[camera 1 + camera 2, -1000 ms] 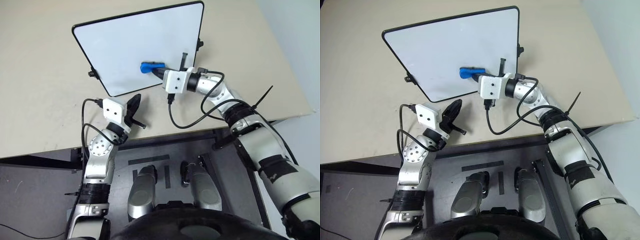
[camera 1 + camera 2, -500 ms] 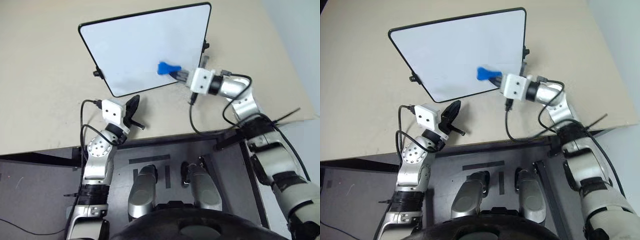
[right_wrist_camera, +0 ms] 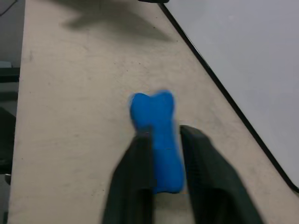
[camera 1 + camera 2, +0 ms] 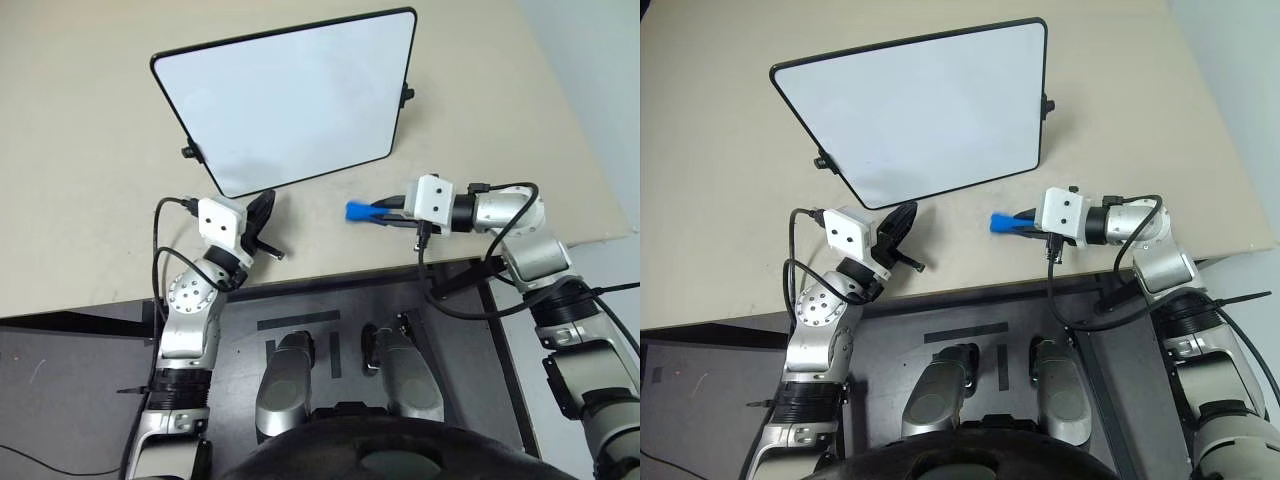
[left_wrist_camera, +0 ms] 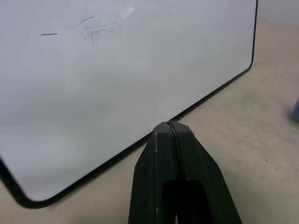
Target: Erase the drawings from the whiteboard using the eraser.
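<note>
Propped up at a tilt on the beige table (image 4: 90, 130), the whiteboard (image 4: 290, 100) takes up the upper centre of the head views, its black rim and side knobs plain to see. Board face looks almost clean from above. In the left wrist view a few faint, thin marks (image 5: 96, 29) sit on the white surface well in from the near corner; colour too weak to tell.

Right gripper (image 4: 385, 210), right of centre in the frame, below the board's lower right corner and clear of its rim. Points toward frame left. Blue eraser (image 4: 362, 211) sits between its two black fingers (image 3: 201, 158), the far end sticking out past the tips. Right wrist view: fingers flank the eraser's narrow middle on both sides, but whether they press it or stand slightly off it cannot be told; the eraser is over bare table, with the board's black edge running just beside it.

Left gripper (image 4: 262, 212), lower left of centre, just below the board's near corner, not touching the board. Its fingers (image 5: 161, 186) are pressed together, nothing between them.
</note>
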